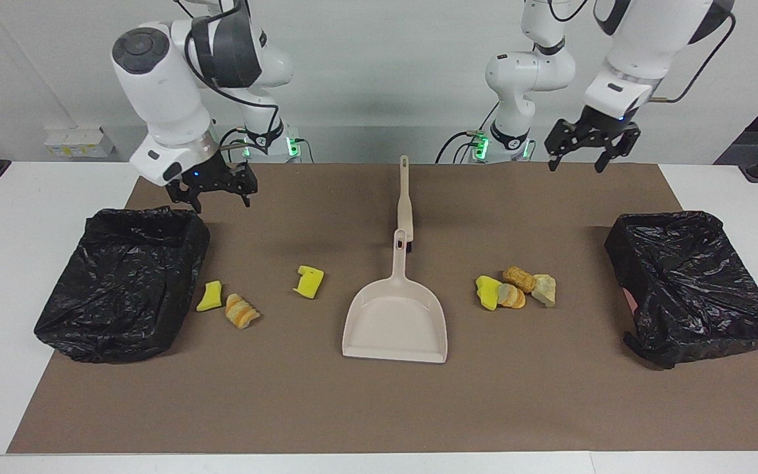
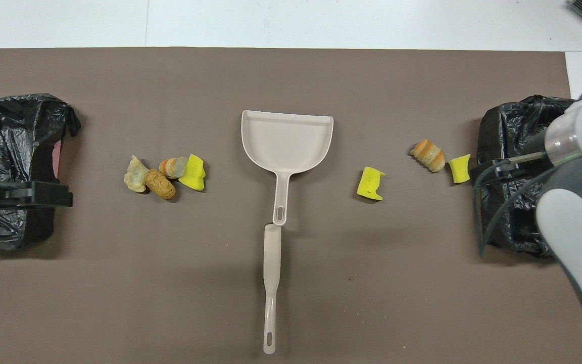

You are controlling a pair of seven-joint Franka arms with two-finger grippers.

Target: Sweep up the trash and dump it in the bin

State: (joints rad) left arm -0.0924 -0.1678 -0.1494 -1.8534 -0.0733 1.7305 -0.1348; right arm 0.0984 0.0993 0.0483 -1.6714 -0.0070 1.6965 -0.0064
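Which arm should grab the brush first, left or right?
Likely right: the right gripper hangs open lower over the mat than the left gripper, also open; the brush lies about midway between them.

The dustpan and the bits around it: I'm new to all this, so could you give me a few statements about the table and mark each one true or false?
1. The dustpan holds a yellow scrap. False: it is empty.
2. The brush lies nearer to the robots than the dustpan. True.
3. The right pincer grips the brush. False: it is open and in the air by the black bin at the right arm's end.
4. Four scraps lie bunched together toward the left arm's end. True.
5. The left pincer is open and holds nothing. True.
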